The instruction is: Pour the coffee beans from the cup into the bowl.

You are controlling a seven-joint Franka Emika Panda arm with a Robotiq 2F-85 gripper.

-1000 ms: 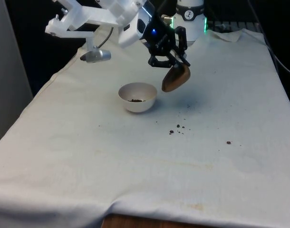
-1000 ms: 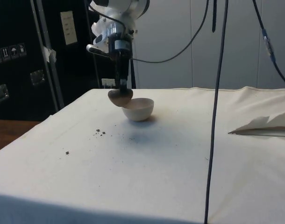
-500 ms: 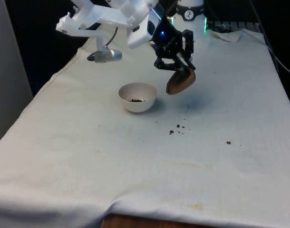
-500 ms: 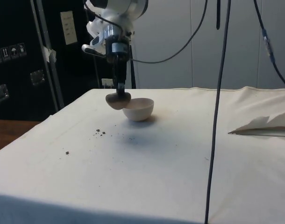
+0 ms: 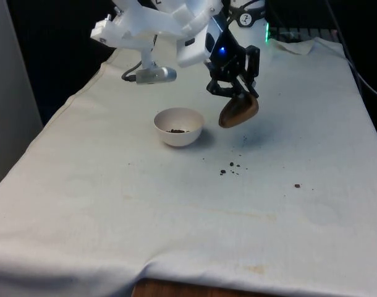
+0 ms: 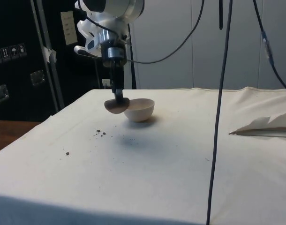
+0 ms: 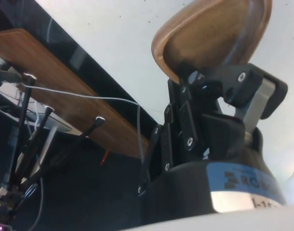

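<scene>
My gripper is shut on the rim of a brown cup, which hangs tilted above the cloth, to the front view's right of the white bowl. The bowl holds a few dark coffee beans. In the side view the cup overlaps the near side of the bowl, below my gripper. The wrist view shows the cup's brown wall held between my fingers.
Several spilled beans lie on the white cloth in front of the cup, and one more bean lies farther to the front view's right. A fold of white cloth lies at the side view's right.
My gripper has carried the cup away from the bowl, towards the front view's right, still tilted. The bowl and the spilled beans have not moved.
</scene>
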